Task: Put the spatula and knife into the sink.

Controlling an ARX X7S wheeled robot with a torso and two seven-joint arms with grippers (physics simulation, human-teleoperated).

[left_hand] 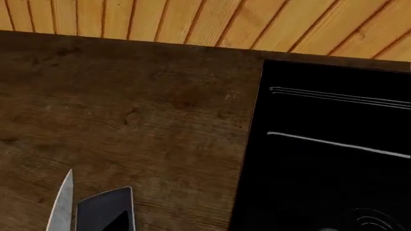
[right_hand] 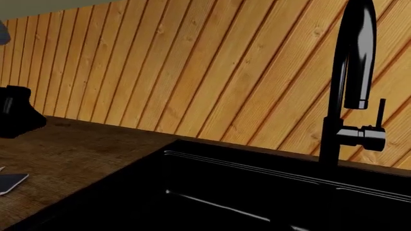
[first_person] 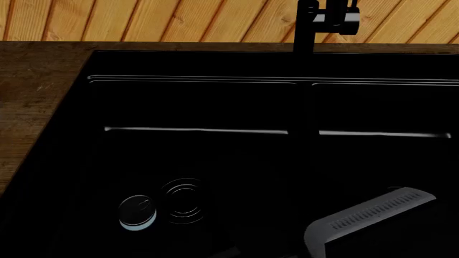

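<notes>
The knife (left_hand: 63,204) lies on the wooden counter with only its shiny pointed blade showing at the picture's edge. Right beside it lies the grey rounded blade of the spatula (left_hand: 106,209); both handles are cut off. A grey flat corner, apparently the spatula (right_hand: 11,182), also shows in the right wrist view. The glossy black sink (first_person: 72,107) fills the head view with two basins, a ringed drain (first_person: 183,200) and a black faucet (first_person: 315,27). The sink's edge (left_hand: 253,144) lies a short way from the two utensils. What looks like a pale ribbed gripper finger shows in the head view.
A pale ribbed slab with slots (first_person: 369,217) juts over the right basin. A round silvery disc (first_person: 136,213) sits beside the drain. A dark blocky shape (right_hand: 14,118) hangs above the counter (right_hand: 70,154). A wooden plank wall (first_person: 179,19) backs the counter.
</notes>
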